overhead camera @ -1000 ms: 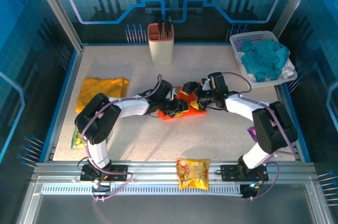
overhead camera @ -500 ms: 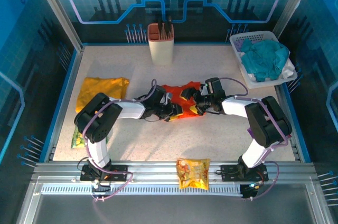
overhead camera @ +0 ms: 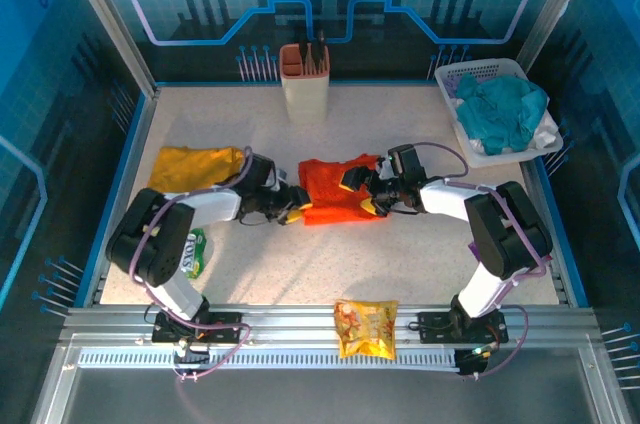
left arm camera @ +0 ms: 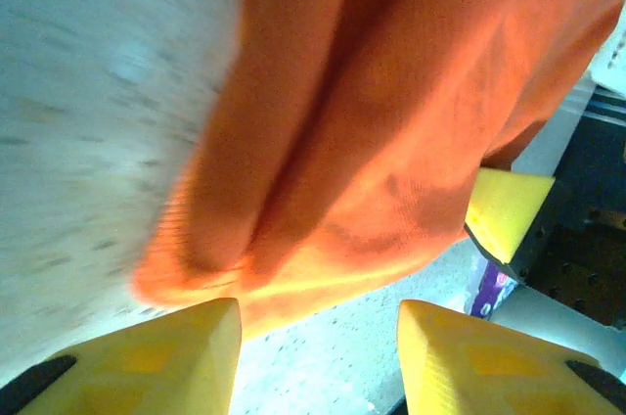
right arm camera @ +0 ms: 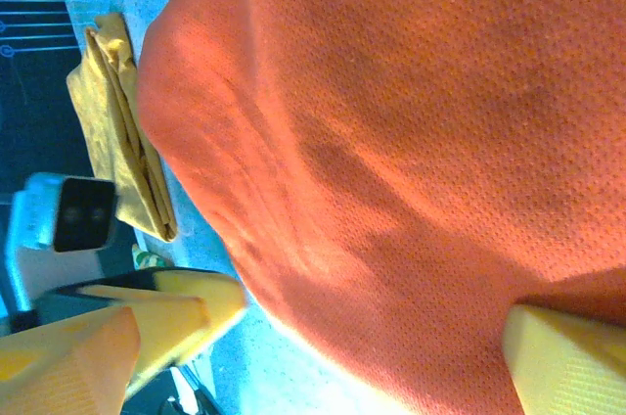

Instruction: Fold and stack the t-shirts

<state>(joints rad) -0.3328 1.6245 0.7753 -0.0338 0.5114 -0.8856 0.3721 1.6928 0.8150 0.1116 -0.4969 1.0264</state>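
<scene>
The orange t-shirt (overhead camera: pixel 333 190) lies folded in a flat rectangle at the table's middle. It spreads across the left wrist view (left arm camera: pixel 391 112) and the right wrist view (right arm camera: pixel 411 141). My left gripper (overhead camera: pixel 297 210) sits low at the shirt's left edge, open, with bare tabletop between its fingers (left arm camera: pixel 318 322). At the shirt's right edge my right gripper (overhead camera: pixel 362 194) stands wide open, with orange cloth spanning the gap between its fingers (right arm camera: pixel 323 337). The mustard yellow t-shirt (overhead camera: pixel 195 165) lies folded at the far left (right arm camera: pixel 117 131).
A white basket (overhead camera: pixel 478 72) holding teal-green cloth (overhead camera: pixel 505 109) stands at the back right. A beige utensil holder (overhead camera: pixel 304 84) is at the back centre. One snack packet (overhead camera: pixel 366 328) lies on the front rail, and a green packet (overhead camera: pixel 195 253) lies by the left arm.
The orange shirt, bunched and partly lifted a second ago, now lies flat and folded. My left gripper has drawn back left from the shirt's middle to its edge. The right gripper has shifted only slightly.
</scene>
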